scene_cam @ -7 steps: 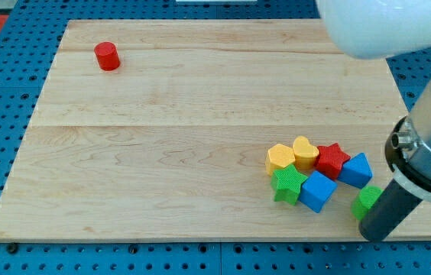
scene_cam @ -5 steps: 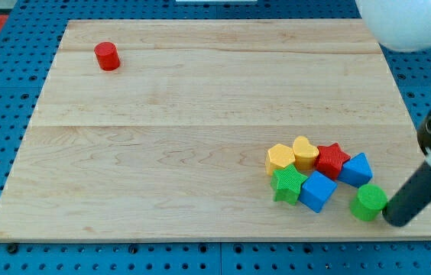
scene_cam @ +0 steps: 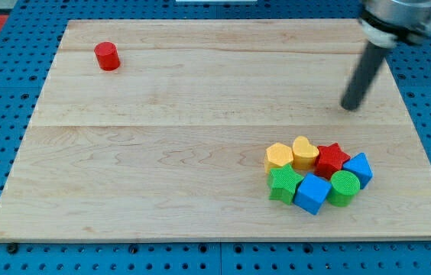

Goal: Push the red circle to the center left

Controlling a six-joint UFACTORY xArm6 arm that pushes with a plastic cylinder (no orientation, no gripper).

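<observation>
though far apart, red circle (scene_cam: 108,56) upper-left, my tip (scene_cam: 349,107) right

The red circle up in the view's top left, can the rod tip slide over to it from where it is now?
Probably yes. My tip is at the view's right, above the block cluster, and the red circle stands alone far to the left. Only bare board lies between them.

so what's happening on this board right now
My tip is on the board's right side, above the cluster of blocks and touching none. The red circle I'm meant to push sits alone near the top left, far from my tip. The cluster holds two yellow blocks, a red star, two green blocks and two blue ones.
</observation>
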